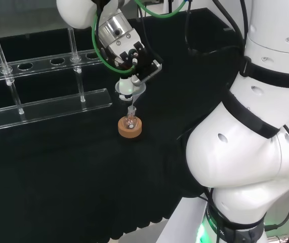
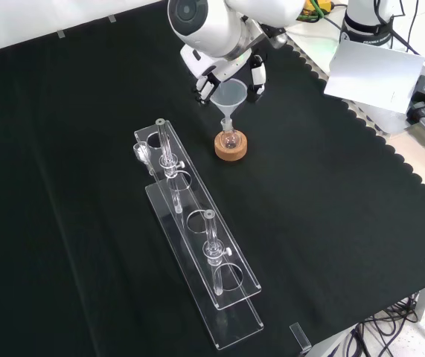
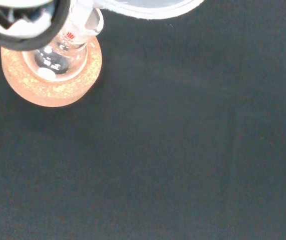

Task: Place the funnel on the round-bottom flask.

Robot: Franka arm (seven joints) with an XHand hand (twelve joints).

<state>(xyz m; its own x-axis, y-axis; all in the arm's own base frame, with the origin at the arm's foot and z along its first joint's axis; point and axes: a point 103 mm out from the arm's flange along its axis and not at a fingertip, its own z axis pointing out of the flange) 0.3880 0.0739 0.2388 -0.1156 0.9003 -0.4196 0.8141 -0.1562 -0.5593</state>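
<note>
Currently my hand (image 2: 227, 74) hangs over the round-bottom flask (image 2: 230, 139), fingers (image 2: 257, 77) curled round the rim of the clear funnel (image 2: 228, 97). Funnel upright, stem pointing down into the flask's neck; whether the stem touches the glass, I cannot tell. Flask sits in its cork ring (image 2: 231, 146) on the surface (image 2: 331, 208), nearer the far edge in the front view. Clear tube rack (image 2: 197, 245) stands well apart.

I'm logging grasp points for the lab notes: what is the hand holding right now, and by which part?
The hand holds the clear funnel, fingers around its wide cone near the rim; the stem points down into the flask.
</note>
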